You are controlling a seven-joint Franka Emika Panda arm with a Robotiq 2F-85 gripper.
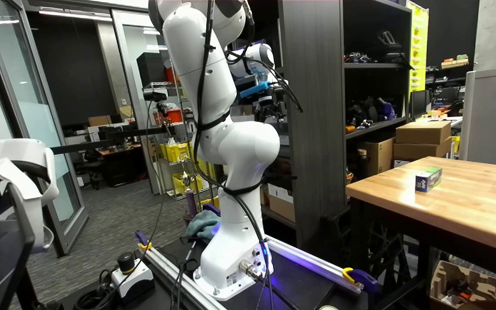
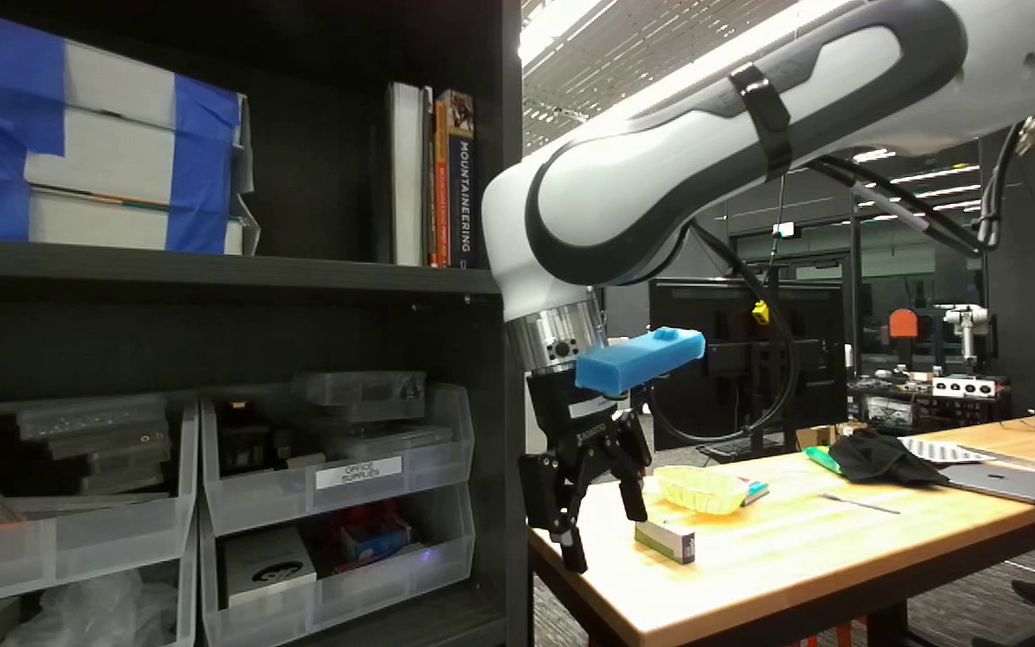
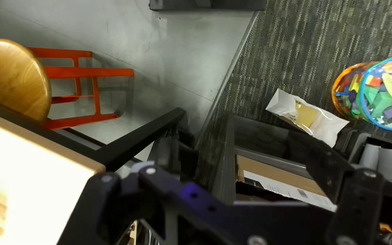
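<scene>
In an exterior view, your black two-fingered end effector [image 2: 605, 528] hangs from the one white robot arm [image 2: 652, 193], fingers spread with nothing between them: it is released and empty. It hangs by the shelf-side edge of the light wooden desk [image 2: 778, 539], near a corner. One small white, green and dark-blue cardboard box [image 2: 664, 542] stands just in from that edge, apparently the loose thing nearest you; one yellow oval basket [image 2: 702, 488] is behind it, apart. Judging from this, no grasp is made: the box rests on the desk, and any handling of it is left to do. Along the desk's far edge you have one crumpled black cloth [image 2: 881, 460] and one flat grey laptop [image 2: 1012, 483]. Beside the end effector, a tall dark shelf unit [image 2: 302, 274] holds at least three clear plastic bins [image 2: 257, 499].

In an exterior view, at least two purple-and-yellow clamps [image 1: 365, 280] show near the arm's base. The end effector is too small and dark to read there. The box sits near the desk's left corner; the basket, cut off by the frame, is well apart.

In the wrist view, the blurred fingers stand wide apart, a desk corner at lower left. Part of the box shows on the desk. Beyond the desk's edges are one round wooden stool on red legs [image 3: 12, 80], one white paper bag [image 3: 313, 120] and one clear tub of coloured blocks [image 3: 383, 93].
</scene>
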